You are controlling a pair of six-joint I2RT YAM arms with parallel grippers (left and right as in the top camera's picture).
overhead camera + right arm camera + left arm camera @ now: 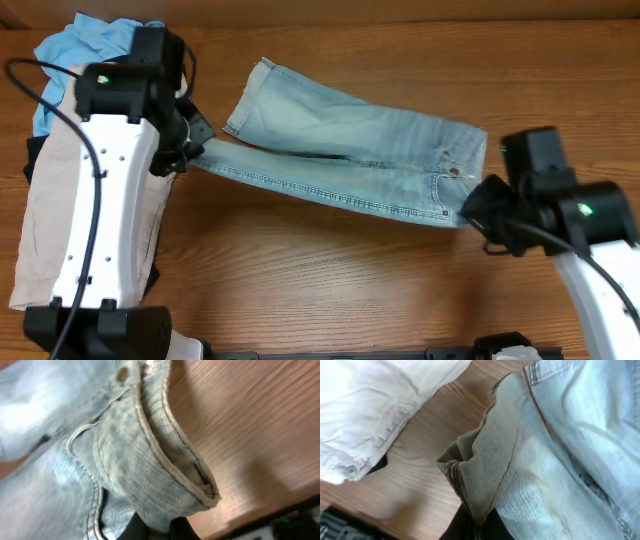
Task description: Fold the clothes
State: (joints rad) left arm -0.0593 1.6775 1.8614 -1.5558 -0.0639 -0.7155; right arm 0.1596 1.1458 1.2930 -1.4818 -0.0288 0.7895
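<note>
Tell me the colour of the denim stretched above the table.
Light-wash blue; the denim shows best in the overhead view.

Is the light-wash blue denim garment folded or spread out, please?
Spread out: the light-wash blue denim garment is held stretched between the two grippers.

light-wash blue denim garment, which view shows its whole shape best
Overhead: the light-wash blue denim garment is held stretched out end to end. Left wrist shows only a bunched leg hem, right wrist only its waistband corner.
</note>
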